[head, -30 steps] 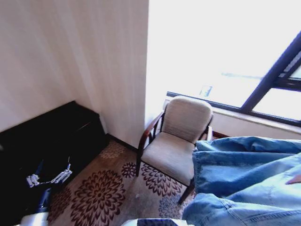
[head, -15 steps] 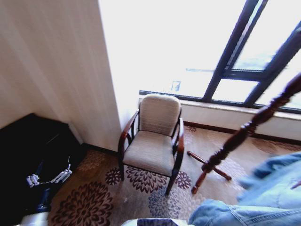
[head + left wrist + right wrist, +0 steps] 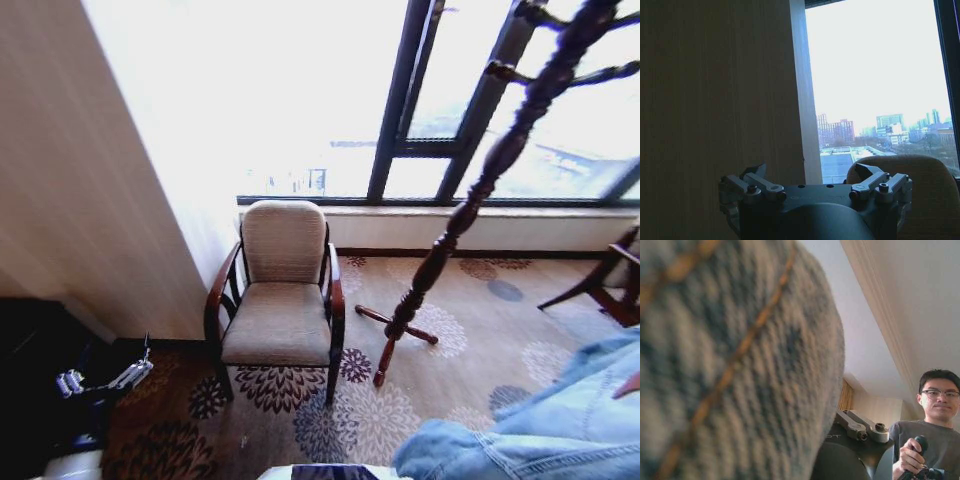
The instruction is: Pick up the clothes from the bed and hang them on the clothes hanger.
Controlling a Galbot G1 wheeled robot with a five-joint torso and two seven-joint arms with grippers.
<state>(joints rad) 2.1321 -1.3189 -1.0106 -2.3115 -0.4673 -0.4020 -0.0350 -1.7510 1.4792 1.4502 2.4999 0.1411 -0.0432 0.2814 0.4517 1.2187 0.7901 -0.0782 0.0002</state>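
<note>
Nearest the robot, the denim jacket point(image 3: 560, 420) fills the head view's lower right corner, draped close over the right gripper, whose jaws cannot be told. The left gripper point(image 3: 100, 380) hangs low at left, jaws apart, before a dark cabinet point(image 3: 35, 370). Patterned carpet point(image 3: 470, 330) lies open beyond, holding 2 armchairs point(image 3: 278, 300) and a turned wooden coat stand point(image 3: 470, 200) below the window point(image 3: 420, 100). Against 0.5 s ago, the view has swung: the stand now shows more.
</note>
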